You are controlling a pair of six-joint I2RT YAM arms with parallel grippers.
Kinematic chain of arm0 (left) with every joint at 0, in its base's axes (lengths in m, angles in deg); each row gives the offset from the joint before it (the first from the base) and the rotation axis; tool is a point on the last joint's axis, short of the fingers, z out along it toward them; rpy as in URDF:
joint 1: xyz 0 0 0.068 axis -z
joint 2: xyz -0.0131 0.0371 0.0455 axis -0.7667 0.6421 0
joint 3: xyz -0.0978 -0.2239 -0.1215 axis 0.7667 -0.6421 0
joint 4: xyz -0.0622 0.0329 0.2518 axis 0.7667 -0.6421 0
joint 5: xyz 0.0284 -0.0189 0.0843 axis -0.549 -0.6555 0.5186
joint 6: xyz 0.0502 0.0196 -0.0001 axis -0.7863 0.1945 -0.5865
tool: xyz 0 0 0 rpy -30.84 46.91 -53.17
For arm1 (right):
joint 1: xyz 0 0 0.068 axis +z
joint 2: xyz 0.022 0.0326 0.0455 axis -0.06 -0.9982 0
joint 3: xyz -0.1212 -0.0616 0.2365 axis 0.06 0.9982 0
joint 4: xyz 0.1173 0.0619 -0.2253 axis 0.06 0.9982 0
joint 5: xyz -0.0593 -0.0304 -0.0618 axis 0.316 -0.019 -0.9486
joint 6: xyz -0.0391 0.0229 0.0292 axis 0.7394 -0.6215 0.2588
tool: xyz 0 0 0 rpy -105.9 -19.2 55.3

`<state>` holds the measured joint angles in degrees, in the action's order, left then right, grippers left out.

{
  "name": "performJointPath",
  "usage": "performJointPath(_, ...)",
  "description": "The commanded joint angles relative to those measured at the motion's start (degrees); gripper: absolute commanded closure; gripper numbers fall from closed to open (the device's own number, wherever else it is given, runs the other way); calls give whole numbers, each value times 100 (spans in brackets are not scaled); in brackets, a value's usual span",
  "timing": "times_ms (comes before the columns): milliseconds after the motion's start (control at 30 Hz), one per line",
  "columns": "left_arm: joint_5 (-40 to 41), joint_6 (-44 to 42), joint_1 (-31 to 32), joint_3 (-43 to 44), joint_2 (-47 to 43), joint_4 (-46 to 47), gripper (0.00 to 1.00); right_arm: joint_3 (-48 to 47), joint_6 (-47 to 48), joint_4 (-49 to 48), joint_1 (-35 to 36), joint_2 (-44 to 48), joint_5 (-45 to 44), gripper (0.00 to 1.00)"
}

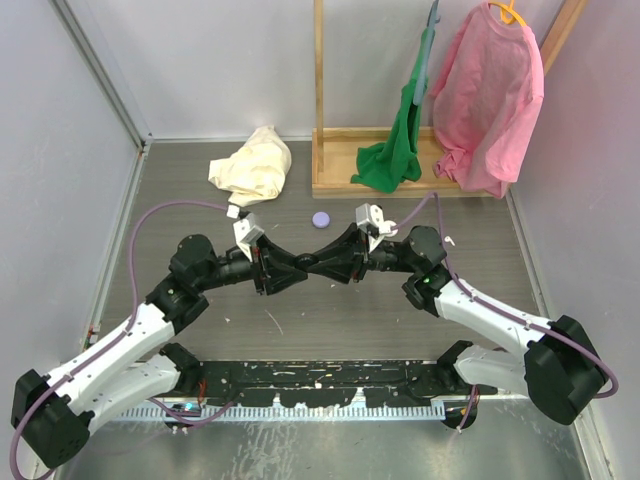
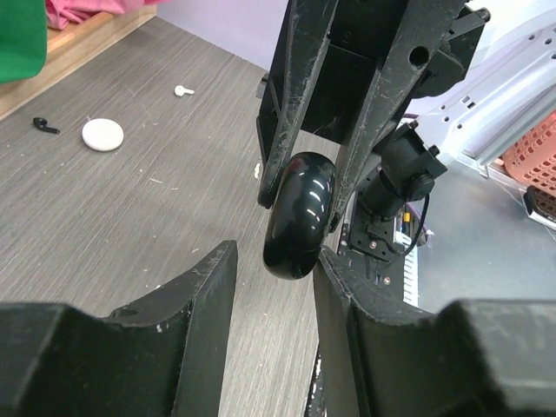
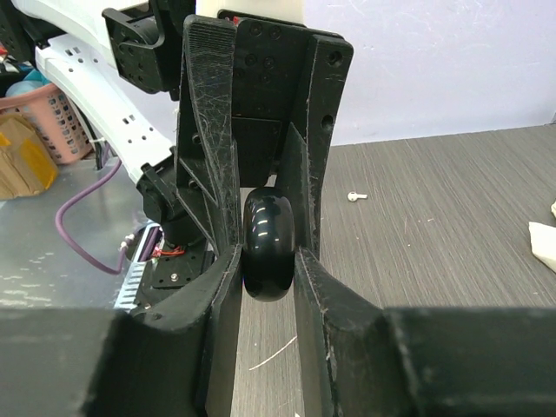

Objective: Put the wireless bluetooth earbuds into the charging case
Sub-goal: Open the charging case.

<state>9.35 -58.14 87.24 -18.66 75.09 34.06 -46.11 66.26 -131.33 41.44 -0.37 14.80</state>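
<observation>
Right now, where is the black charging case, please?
Both wrist views show the charging case clamped in the right pincer above the table's middle, left pincer flanking it.

From overhead, you could see only part of the charging case (image 2: 300, 217): the left gripper (image 1: 303, 268) and right gripper (image 1: 325, 263) hid the rest. In the left wrist view, the right gripper covered its 12 o'clock end. At 10 o'clock, the white earbud (image 2: 181, 89) and black earbud (image 2: 45, 125) were too small to detail. At 3 o'clock, the frame edge cut off the pink basket (image 2: 532, 155).

Black charging case (image 2: 300, 208) pinched in right claw (image 2: 306, 187), left claw (image 2: 272, 261) parted around it, white earbud (image 2: 181, 89) beyond
</observation>
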Motion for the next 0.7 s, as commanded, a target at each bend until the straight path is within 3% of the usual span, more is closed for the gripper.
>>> performJointPath(0,-9,126,25,-50,-14,837,59,-278,-154,-415,-22,73,-59,96)
performJointPath(233,-26,223,25,-96,57,1170,66,-270,-282,-527,-24,20,-71,96)
performJointPath(500,-57,285,22,-197,106,1515,91,-229,-453,-740,-12,-83,-8,95)
performJointPath(567,-39,239,24,-232,63,1545,99,-200,-457,-798,-12,-75,-4,91)
performJointPath(667,-41,44,25,-287,15,1491,100,-173,-449,-817,-14,-4,-147,76)
